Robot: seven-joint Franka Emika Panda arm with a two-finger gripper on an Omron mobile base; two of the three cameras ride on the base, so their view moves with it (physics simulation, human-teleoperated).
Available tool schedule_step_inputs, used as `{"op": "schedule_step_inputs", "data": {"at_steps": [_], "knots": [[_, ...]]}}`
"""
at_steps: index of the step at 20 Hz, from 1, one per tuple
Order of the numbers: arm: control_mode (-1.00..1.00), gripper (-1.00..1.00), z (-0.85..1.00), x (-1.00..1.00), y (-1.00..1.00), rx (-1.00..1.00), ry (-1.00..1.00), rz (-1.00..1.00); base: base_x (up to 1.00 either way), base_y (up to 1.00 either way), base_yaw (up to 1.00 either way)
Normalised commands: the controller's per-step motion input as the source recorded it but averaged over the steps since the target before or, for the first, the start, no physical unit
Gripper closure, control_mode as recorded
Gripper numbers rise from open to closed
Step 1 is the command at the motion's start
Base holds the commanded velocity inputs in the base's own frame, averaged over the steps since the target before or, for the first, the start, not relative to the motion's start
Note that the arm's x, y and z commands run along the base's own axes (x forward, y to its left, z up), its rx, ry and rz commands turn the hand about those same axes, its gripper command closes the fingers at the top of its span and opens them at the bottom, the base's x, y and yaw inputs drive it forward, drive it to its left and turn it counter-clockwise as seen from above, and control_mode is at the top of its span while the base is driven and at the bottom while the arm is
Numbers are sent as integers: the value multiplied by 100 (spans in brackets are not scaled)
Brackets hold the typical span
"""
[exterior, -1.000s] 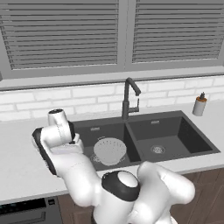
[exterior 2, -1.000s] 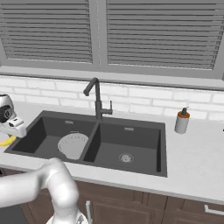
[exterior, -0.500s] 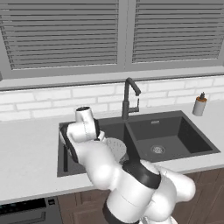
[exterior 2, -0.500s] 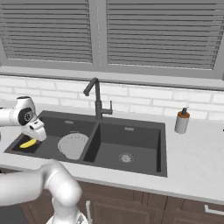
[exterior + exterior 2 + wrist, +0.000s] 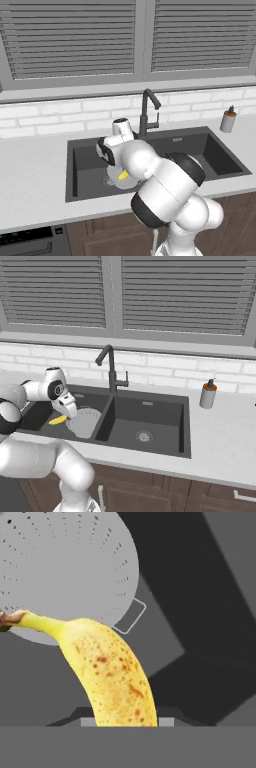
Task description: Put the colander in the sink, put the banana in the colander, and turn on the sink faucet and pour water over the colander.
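Fingers (image 5: 61,415) clamped on the banana (image 5: 107,672), hovering over the left basin of the sink (image 5: 165,401), just beside the colander (image 5: 85,421) on the basin floor.

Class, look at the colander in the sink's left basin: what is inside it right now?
The colander shows a bare perforated bowl; nothing lies in it. The banana, held in the pincer, hangs above its rim. The arm covers part of the bowl in the left base view.

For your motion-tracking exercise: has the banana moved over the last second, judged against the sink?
Yes. The banana, held in the gripper, has travelled rightward from the counter left of the sink to over the left basin, beside the colander.
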Motion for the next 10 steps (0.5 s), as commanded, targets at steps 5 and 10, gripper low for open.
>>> {"op": "schedule_step_inputs", "data": {"at_steps": [5, 10], "knots": [[-100, 100, -19, 60, -26, 0, 0, -1, 0, 0, 0], [-100, 100, -35, 46, 0, 0, 0, 0, 0, 0, 0]]}}
